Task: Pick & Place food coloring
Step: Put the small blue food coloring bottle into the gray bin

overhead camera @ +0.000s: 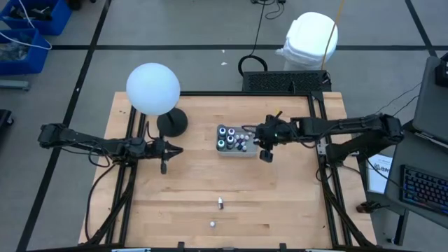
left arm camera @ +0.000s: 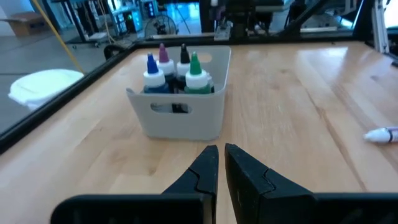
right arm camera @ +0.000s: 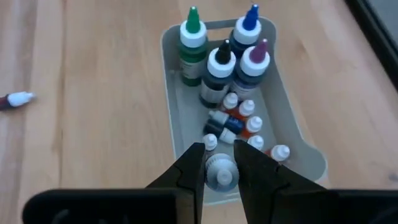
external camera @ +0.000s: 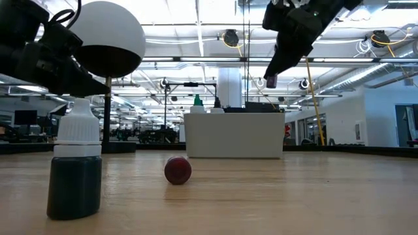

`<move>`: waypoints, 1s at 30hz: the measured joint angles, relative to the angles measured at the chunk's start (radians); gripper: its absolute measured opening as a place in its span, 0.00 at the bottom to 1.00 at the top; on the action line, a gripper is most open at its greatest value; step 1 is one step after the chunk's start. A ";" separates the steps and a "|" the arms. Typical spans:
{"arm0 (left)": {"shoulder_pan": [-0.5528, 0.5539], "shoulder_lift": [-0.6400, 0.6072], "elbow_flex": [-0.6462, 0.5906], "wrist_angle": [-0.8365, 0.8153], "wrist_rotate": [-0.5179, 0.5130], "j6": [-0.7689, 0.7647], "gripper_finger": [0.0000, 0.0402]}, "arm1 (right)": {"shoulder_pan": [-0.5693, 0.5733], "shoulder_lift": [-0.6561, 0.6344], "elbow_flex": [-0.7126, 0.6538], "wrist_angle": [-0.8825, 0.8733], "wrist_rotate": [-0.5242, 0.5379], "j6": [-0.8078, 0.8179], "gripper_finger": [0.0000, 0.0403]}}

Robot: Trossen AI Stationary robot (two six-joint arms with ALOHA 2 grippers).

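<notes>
The right gripper [right arm camera: 220, 167] hangs over the near end of the grey rectangular plastic tray [right arm camera: 176, 118], and its two dark fingers [right arm camera: 189, 168] are narrowed onto a small dark food coloring bottle with a white cap [right arm camera: 219, 172], which shows between them with its cap toward the wrist camera, so its long axis appears to run along the fingers rather than across them. In the low view the same gripper is high above the wooden table [overhead camera: 294, 196] with what looks like that little bottle pinched at its tip, so I judge the bottle is carried and not yet set down. Straight beyond the fingertips lies the tray's load: four bigger dark bottles with green, blue, black and purple tips [right arm camera: 219, 65] standing upright at the far end, and a cluster of tiny white-capped vials [right arm camera: 239, 121] lying nearer (some orange-red, some dark, packed touching one another). The drop, as I read it, turns on the bottle sitting directly above the tray's near end, just short of that cluster, so a straight release would land it inside the rim. Two more small bottles [overhead camera: 220, 203] rest on the open table well apart from the tray, toward the front edge, roughly midway between the arms. The left gripper [left arm camera: 219, 163] waits low near the white globe lamp [overhead camera: 152, 87], fingers nearly touching and holding nothing, pointing at the tray from farther off than the right.
</notes>
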 joint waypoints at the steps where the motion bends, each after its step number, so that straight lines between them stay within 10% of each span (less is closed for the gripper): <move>1: 0.000 0.000 0.000 0.012 0.000 0.001 0.09 | -0.018 0.000 0.000 0.003 -0.035 -0.026 0.16; 30: 0.000 0.000 0.000 0.072 -0.008 0.246 0.09 | -0.251 0.191 0.000 0.124 -0.125 -0.234 0.15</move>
